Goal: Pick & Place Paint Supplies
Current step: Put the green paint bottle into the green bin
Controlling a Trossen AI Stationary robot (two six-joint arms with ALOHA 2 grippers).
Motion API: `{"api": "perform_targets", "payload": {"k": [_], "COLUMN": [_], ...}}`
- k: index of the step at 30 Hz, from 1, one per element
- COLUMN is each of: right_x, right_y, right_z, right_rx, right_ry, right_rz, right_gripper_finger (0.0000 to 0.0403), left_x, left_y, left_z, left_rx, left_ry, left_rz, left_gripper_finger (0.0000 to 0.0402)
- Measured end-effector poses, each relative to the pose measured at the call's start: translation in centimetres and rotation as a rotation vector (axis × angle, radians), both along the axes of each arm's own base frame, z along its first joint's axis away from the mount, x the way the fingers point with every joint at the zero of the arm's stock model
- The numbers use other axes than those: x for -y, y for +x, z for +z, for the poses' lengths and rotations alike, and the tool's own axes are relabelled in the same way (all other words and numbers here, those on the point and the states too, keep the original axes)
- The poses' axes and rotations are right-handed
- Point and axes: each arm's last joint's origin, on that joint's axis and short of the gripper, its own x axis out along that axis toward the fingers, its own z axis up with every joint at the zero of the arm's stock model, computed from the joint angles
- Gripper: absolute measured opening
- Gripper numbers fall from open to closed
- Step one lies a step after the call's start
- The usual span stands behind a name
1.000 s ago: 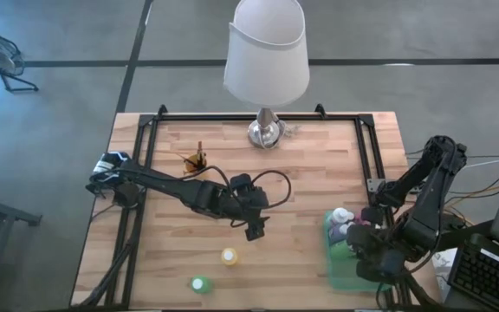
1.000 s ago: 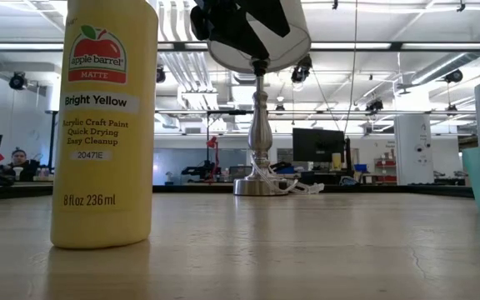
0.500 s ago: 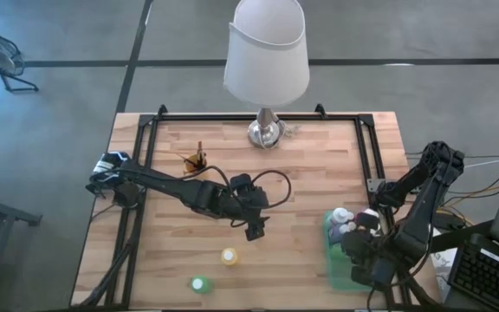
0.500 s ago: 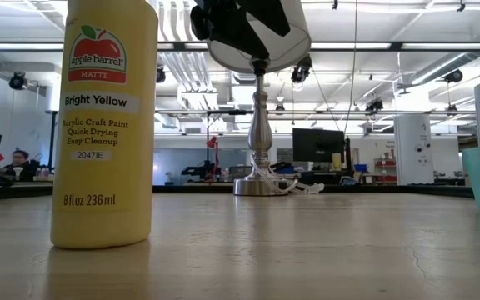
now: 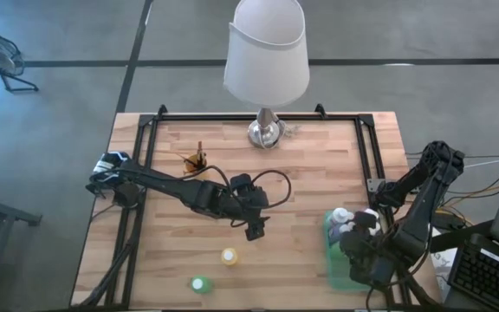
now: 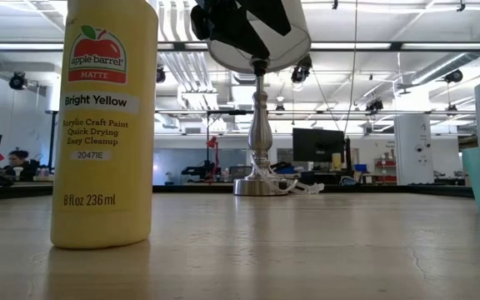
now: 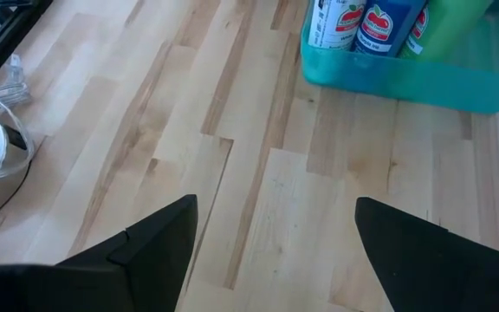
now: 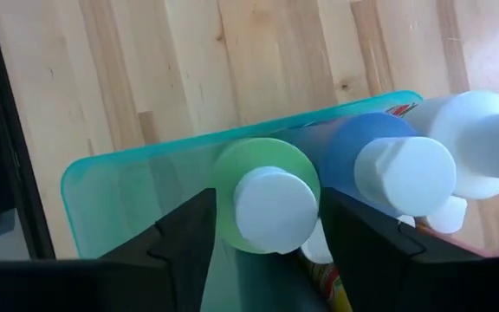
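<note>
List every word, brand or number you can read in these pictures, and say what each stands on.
Apart from "WH…" on the white bottle at the right edge, all readable text is on the yellow paint bottle in the low view:
"apple barrel"
"MATTE"
"Bright Yellow"
"Acrylic Craft Paint"
"Quick Drying"
"Easy Cleanup"
"20471E"
"8 fl oz 236 ml"
The apple logos on the bottles in the tray, seen in the left wrist view, are too blurred to read.

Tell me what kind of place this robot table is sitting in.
Probably a large open lab or workshop. Behind the lamp the low view shows exposed ceiling ducts, strip lighting and a monitor on far benches; the high view shows bare concrete floor.
</note>
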Motion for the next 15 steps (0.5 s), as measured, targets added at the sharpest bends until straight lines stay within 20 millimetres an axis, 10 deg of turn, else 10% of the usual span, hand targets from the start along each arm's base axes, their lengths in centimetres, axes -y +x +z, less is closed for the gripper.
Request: {"api": "perform_targets", "payload": {"k": [15], "right_x": [0.1], "right_y": [0.0], "right_z": [4.0], "right_rx": [0.027], "right_ry": [-0.005], "right_rz": [0.099], "right_gripper_finger": [0.0182], "left_x": [0.0], "left_y": [0.0], "left_z": [0.0], "left_rx": [0.000], "left_ry": [0.000], "left_rz": [0.000], "left_gripper_finger": [0.0316]}}
